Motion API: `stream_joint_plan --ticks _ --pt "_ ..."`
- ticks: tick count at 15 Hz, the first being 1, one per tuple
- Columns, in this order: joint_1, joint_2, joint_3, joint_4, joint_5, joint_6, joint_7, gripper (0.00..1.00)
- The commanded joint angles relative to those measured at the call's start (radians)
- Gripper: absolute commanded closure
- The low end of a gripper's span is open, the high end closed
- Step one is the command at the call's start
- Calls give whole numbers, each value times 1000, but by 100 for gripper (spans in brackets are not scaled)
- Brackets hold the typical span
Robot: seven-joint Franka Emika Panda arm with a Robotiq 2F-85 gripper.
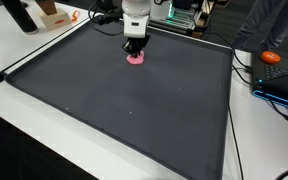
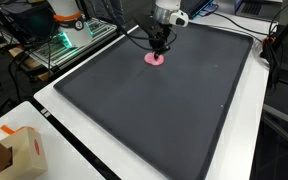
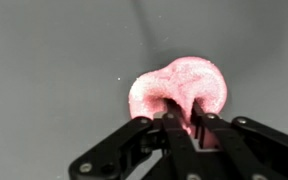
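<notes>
Item: pink lump (image 3: 179,82), one piece, soft-looking, with a fine speckled sheen and a rounded, folded outline.

Axis: in the wrist view its long axis ran on a slant from lower left to upper right, with the broader lobe at the upper right. In both exterior views the pink lump (image 1: 136,58) (image 2: 155,59) was too small for you to read a direction.

Location: on the dark mat (image 1: 134,110) covering the white table (image 1: 29,40), close to one edge of the mat and well apart from the others.

Your end effector (image 3: 184,125) stood directly over it, fingers drawn together and pinching the lump's near side. In the exterior views the end effector (image 1: 134,46) (image 2: 159,45) hung upright, tips at the lump.

Nearby: an orange object (image 1: 272,58), off the mat.
</notes>
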Motion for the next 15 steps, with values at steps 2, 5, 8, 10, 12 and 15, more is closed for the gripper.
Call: stream_joint_plan --ticks 2,5,8,10,12,15 --pt "-4 -11 9 27 44 -102 60 43" --pt "-4 -9 15 86 83 -199 101 20" --pt "12 23 13 165 78 -278 152 0" --pt "29 58 17 216 56 -323 177 0" --pt "49 97 23 259 29 -367 194 0" --pt "86 157 29 319 -23 -431 227 0"
